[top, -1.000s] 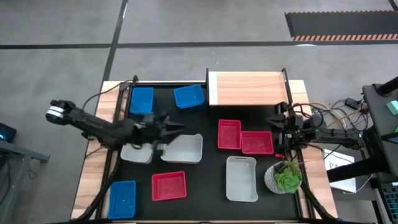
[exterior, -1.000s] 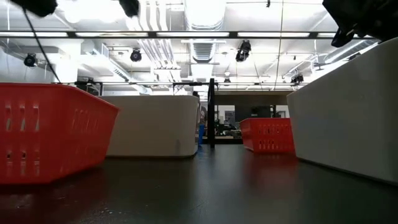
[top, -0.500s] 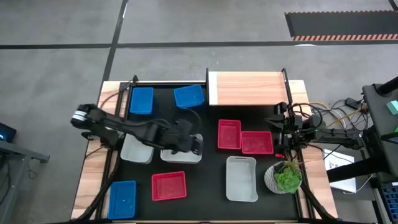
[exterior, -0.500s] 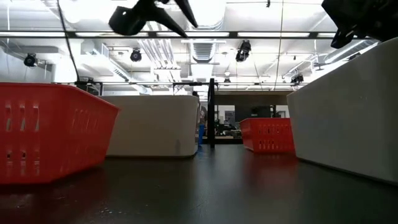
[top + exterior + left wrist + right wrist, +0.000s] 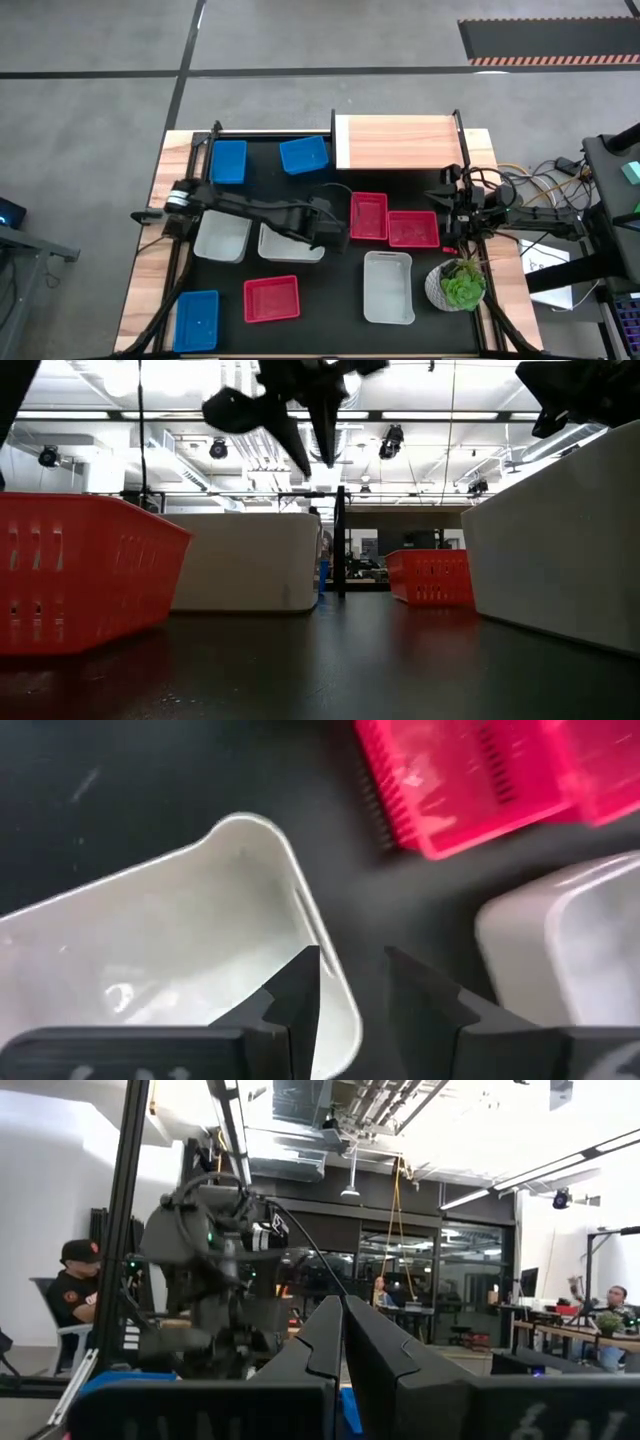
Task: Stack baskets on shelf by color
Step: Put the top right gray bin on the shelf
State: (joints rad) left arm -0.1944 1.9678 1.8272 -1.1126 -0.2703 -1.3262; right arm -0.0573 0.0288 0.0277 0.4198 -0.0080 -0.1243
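From above, the left gripper (image 5: 335, 228) reaches across mid-frame, over the right end of a white basket (image 5: 288, 243) whose long axis runs left to right. A second white basket (image 5: 221, 237) stands just to the left of it. Just right of the gripper stand two red baskets (image 5: 368, 216), side by side. The shelf (image 5: 398, 143) sits bare at upper centre. The right gripper (image 5: 446, 212) waits at the table's right edge.

At table level, the left gripper (image 5: 312, 435) hangs at the top centre, fingers pointing down, above the white basket (image 5: 245, 561).

In the left wrist view, the fingers (image 5: 298, 995) stand slightly apart, straddling the white basket's (image 5: 160, 940) end wall, gripping nothing.

In the right wrist view, that gripper's fingers (image 5: 325, 1335) are pressed together, empty.
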